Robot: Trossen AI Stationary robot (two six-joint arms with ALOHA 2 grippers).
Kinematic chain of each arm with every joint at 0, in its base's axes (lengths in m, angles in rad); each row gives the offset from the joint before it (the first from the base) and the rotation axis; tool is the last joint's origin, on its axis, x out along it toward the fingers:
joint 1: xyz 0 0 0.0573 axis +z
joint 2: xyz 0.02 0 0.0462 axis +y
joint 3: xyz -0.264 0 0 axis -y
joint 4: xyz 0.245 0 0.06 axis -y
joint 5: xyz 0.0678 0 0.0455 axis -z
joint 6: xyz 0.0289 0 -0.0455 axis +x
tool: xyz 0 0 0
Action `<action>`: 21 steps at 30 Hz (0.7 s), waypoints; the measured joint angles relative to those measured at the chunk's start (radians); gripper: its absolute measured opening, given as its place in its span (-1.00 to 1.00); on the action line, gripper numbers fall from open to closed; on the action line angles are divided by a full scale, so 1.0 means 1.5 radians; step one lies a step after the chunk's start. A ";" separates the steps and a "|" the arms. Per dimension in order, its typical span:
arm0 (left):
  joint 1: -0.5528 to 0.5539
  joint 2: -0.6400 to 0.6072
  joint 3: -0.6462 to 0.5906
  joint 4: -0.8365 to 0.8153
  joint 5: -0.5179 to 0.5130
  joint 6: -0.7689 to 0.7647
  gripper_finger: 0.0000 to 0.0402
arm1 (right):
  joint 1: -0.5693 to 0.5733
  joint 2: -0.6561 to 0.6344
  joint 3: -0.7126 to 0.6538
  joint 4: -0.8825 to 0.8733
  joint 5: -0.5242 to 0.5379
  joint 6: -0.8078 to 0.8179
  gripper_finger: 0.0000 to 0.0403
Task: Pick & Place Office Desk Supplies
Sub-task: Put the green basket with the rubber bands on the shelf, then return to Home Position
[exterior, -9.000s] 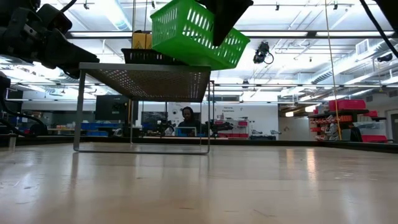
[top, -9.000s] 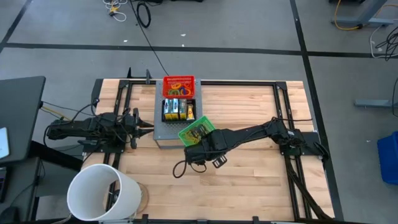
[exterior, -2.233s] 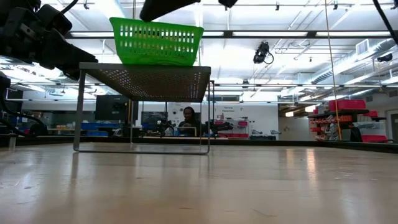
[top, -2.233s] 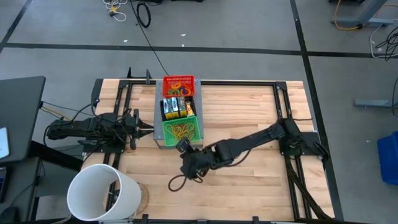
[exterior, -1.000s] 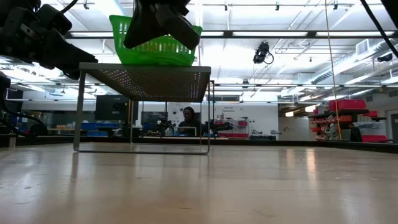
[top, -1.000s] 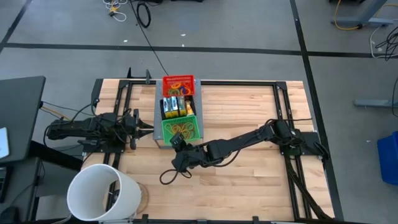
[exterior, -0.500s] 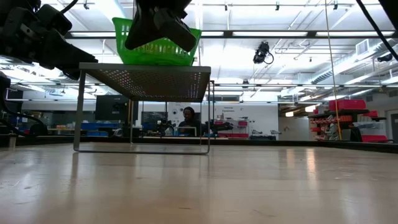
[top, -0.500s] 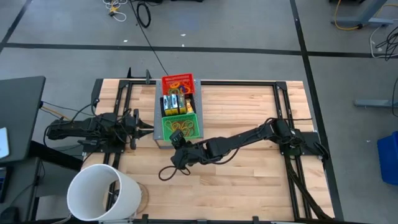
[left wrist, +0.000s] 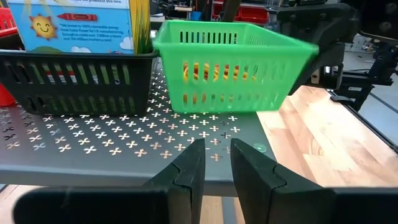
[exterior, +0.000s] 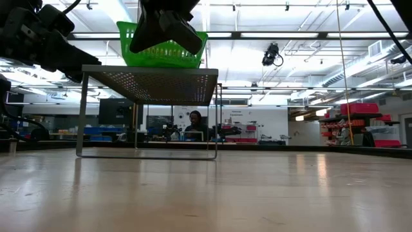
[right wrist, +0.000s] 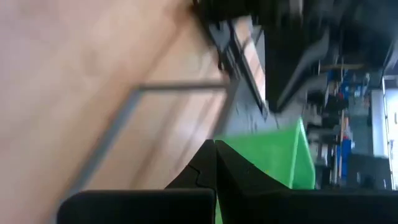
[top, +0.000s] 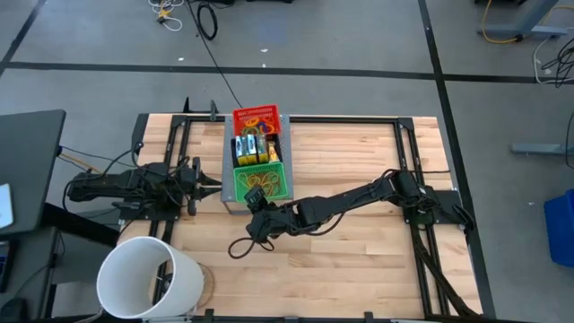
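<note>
The green basket (top: 263,182) of rubber bands (top: 262,187) sits on the shelf (left wrist: 124,149), touching the right gripper's (top: 257,205) clenched jaws.

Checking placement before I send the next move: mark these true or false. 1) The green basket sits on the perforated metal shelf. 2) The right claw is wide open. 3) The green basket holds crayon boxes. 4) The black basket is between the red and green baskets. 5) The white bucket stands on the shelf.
1) True: green basket rests on the metal shelf.
2) False: right claw is shut.
3) False: it holds rubber bands.
4) True: black basket sits between it and the red basket.
5) False: white bucket stands at the table's near-left corner.
</note>
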 joint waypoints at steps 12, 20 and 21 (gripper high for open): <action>0.000 0.000 0.000 0.002 0.002 0.014 -0.58 | 0.115 -0.035 0.000 0.020 -0.123 0.137 -0.83; 0.000 0.000 0.000 0.054 0.063 0.058 -0.58 | 0.146 -0.162 -0.018 -0.025 -0.472 0.330 -0.96; -0.001 0.000 0.000 0.063 0.070 0.062 -0.58 | 0.152 -0.180 -0.035 -0.020 -0.475 0.328 -0.98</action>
